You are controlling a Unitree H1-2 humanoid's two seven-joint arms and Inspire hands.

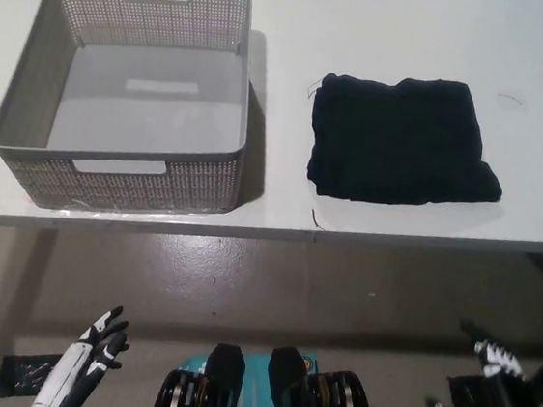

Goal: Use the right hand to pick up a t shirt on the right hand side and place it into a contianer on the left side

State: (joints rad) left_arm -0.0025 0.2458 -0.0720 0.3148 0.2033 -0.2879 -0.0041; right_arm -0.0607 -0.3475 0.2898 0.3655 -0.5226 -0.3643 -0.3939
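Note:
A folded black t-shirt (402, 139) lies flat on the right part of the white table (387, 31). To its left stands a grey perforated basket (221, 82), with nothing inside it. My black right hand (480, 391) hangs low at the bottom right, below the table edge, fingers spread and holding nothing. My white left hand (96, 345) rests at the bottom left, also under the table's level, fingers apart and empty. Both hands are far from the shirt and the basket.
The table's front edge (268, 232) runs across the middle of the picture, with grey floor beneath it. A gap of bare table separates the basket from the shirt. Short dark threads lie near the shirt.

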